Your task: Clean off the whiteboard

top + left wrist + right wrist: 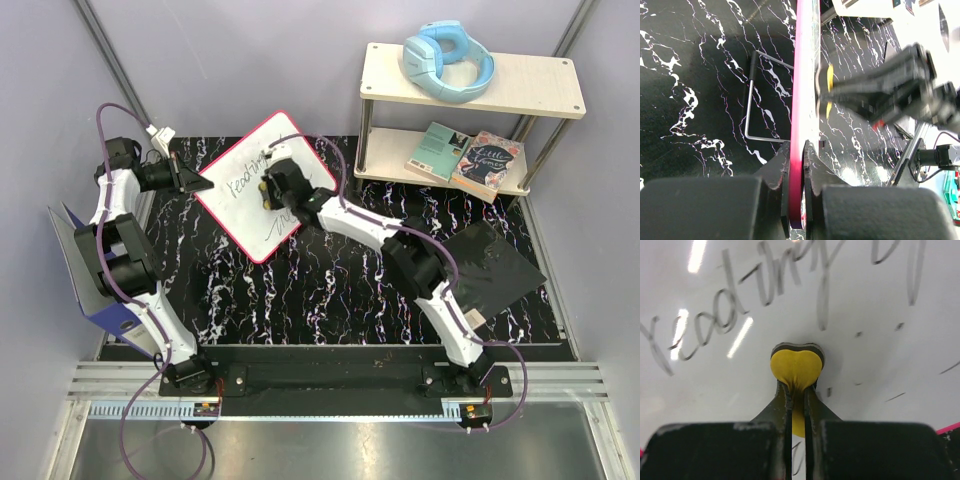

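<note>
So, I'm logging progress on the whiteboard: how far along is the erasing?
Done: the left gripper is clamped on the rim of the whiteboard, and the right gripper is shut on a yellow eraser. In hand: the eraser is at the board face, where the patch beside it looks mostly clean, with a few specks. Left: the word "Reading" and other dark strokes are yet to be wiped.

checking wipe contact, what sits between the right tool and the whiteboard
A small yellow heart-shaped eraser with a dark backing, pinched in the right tool, sits pressed to the white red-rimmed whiteboard, it seems; the right wrist view shows it.
</note>
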You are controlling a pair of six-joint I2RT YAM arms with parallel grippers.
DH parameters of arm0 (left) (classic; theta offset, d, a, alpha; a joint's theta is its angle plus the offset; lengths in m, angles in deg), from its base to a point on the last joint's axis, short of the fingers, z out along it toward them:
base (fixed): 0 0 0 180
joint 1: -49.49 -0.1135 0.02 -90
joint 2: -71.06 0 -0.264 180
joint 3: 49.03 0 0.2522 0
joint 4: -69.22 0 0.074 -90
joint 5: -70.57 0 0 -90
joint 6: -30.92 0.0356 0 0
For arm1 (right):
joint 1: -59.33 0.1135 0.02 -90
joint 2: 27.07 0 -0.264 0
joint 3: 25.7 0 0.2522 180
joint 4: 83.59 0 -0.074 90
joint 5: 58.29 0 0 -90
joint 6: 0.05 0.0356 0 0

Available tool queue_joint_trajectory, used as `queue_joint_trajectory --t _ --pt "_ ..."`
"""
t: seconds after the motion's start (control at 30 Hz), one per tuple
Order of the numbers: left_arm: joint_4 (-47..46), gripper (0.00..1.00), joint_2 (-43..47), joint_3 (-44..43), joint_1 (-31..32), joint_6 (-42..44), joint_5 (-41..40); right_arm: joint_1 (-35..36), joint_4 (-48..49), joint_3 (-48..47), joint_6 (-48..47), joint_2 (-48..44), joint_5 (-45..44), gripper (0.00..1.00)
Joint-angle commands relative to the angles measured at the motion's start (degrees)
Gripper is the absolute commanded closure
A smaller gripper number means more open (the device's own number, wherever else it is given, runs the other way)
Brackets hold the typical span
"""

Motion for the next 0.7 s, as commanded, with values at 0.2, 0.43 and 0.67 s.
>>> queue_joint_trajectory --t 0.2,0.43,0.67 --pt "-3.0 1.0 0.4 -2.0 0.4 11.5 -14.3 -16.3 -4.2 -9.5 9.7 7.8 0.3 1.0" --pt "-2.6 1.0 0.0 -1.8 0.4 11.6 -14.2 -15.9 -8.1 -11.9 9.1 9.1 7.9 1.0" --pt "-2.5 1.0 0.3 -1.4 0.4 11.5 -14.0 -12.0 1.5 7.0 6.3 0.2 12.1 1.0"
